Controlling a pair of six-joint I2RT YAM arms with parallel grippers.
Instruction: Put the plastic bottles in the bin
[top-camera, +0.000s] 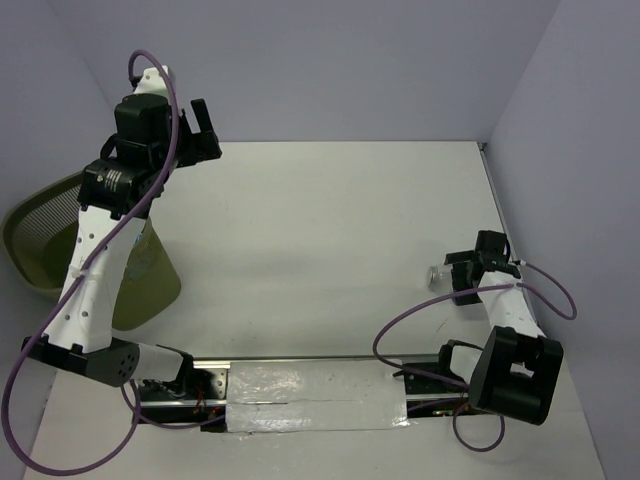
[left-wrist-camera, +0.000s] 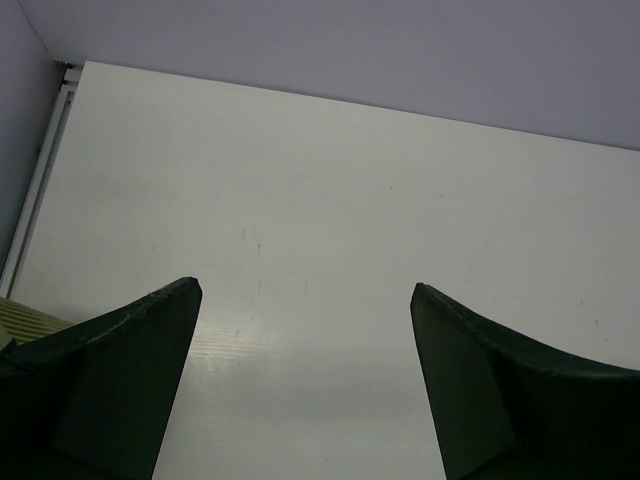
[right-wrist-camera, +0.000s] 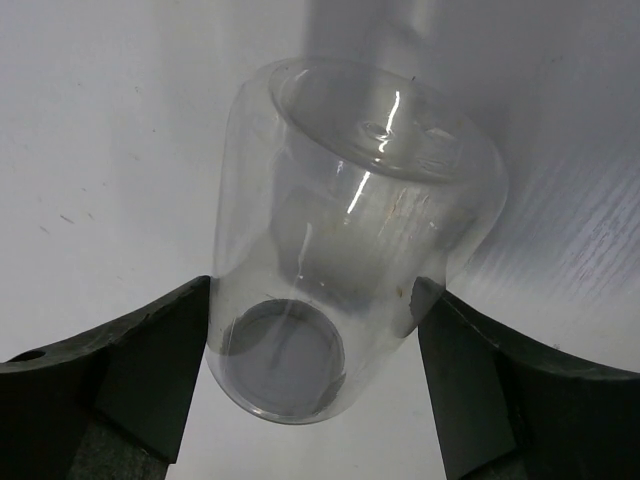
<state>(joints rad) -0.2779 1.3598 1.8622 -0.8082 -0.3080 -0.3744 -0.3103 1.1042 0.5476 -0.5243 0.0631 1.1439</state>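
One clear plastic bottle (right-wrist-camera: 350, 180) (top-camera: 437, 272) lies on the white table at the right, a small glint beside the black fingers in the top view. My right gripper (right-wrist-camera: 312, 290) (top-camera: 456, 277) is low over the table. Its two fingers press against the bottle's sides near the neck end, so it is shut on the bottle. The olive-green mesh bin (top-camera: 40, 240) stands off the table's left edge, partly hidden by my left arm. My left gripper (left-wrist-camera: 305, 290) (top-camera: 203, 125) hangs high at the back left, open with nothing between its fingers. A sliver of the bin (left-wrist-camera: 20, 320) shows at that view's lower left.
Lilac walls close the table at the back and right, with a thin rail (top-camera: 497, 195) along the right edge. A silver taped strip (top-camera: 315, 395) runs between the arm bases at the near edge. Purple cables (top-camera: 420, 315) loop beside both arms.
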